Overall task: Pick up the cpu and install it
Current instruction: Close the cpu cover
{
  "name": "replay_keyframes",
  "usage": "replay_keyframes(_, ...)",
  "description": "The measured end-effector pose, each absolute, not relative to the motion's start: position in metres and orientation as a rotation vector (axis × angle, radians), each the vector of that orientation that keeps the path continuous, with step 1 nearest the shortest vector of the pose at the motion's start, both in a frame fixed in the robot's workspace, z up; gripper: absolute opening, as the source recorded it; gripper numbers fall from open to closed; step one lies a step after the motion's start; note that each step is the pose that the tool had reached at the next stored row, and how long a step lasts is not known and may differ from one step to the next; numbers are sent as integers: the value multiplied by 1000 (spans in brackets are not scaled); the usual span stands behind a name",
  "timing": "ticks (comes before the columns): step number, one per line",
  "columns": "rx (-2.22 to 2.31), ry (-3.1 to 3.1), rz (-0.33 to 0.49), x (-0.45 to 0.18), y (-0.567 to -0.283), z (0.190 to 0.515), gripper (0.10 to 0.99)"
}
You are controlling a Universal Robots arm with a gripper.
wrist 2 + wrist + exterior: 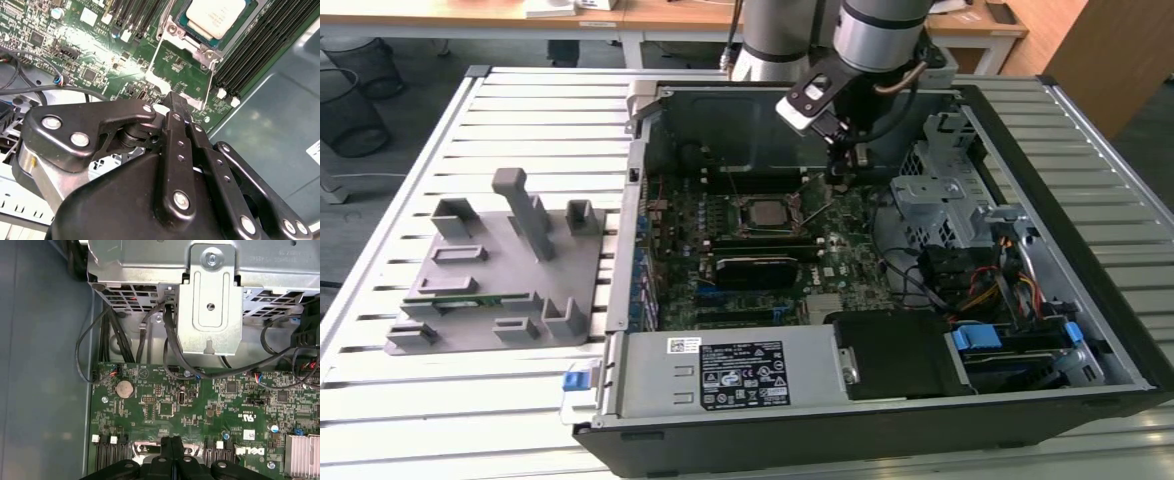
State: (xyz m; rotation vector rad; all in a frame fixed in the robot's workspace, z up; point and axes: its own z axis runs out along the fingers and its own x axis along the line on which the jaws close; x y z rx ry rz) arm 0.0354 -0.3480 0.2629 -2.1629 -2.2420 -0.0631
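The cpu [765, 212] lies with its silvery-white top up in the motherboard socket inside the open computer case; in the second wrist view the cpu [216, 17] sits within the socket's metal frame [183, 67], whose plate stands swung open toward the gripper. My gripper [841, 182] hangs over the board just to the exterior view's right of the socket. Its black fingers are pressed together with nothing between them in both wrist views, gripper [175, 100] and gripper [171, 444]. The fingertips are close to the open plate's edge, apart from the cpu.
The grey plastic fixture [494, 270] with a green circuit strip [458, 300] lies on the slatted table [400, 400] at the exterior view's left. Inside the case [881, 430] are a metal drive bracket [210, 305], black cables [165, 340], memory slots [265, 40] and a power supply [720, 370].
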Motion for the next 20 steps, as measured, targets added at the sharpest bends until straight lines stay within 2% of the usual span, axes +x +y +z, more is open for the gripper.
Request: replay_keyframes(20,-2159,-2237,-52,51,-348,254,106)
